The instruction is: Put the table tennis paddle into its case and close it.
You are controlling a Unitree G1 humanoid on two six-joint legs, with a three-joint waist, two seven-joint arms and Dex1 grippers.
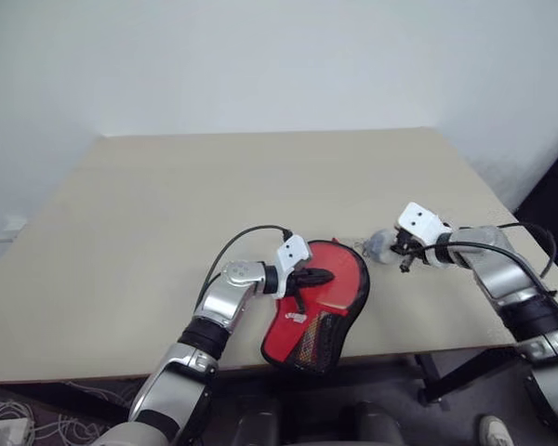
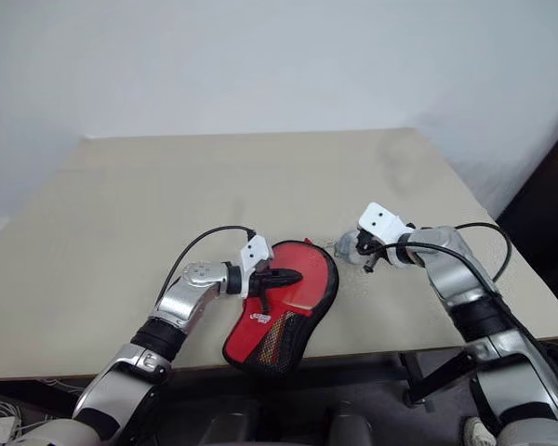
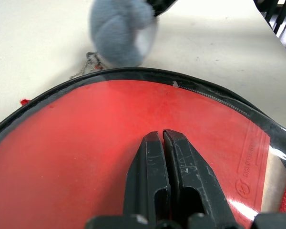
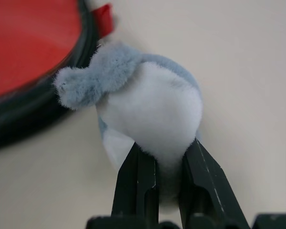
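Zipping looks to be the step in hand, and from the head views it reads plainly: the case [image 1: 318, 305] lies at the table's [image 1: 167, 214] near edge with its mesh end hanging over, the left gripper [image 1: 318, 276] clenched empty and resting on top of it, while the right gripper [image 2: 357, 245] sits just beyond the case's far rim, pinching a small grey-and-white plush charm [image 2: 346, 246]. To do this well, I'd judge the left should press flat so the case cannot slide, and the right should draw the charm along the rim's curve rather than straight away, since a fluffy pull can slip. The left wrist view adds what the head views cannot: directly under the closed fingers [image 3: 152, 162] the table tennis paddle [image 3: 86, 143] lies inside, its red rubber behind a clear pocket, the zip teeth [image 3: 214, 98] running along the rim past the fingertips, and a thin chain joining the charm to that rim. The right wrist view shows the grip itself: both fingers [image 4: 138, 176] squeezed into the plush's white belly, the case rim just beyond it.
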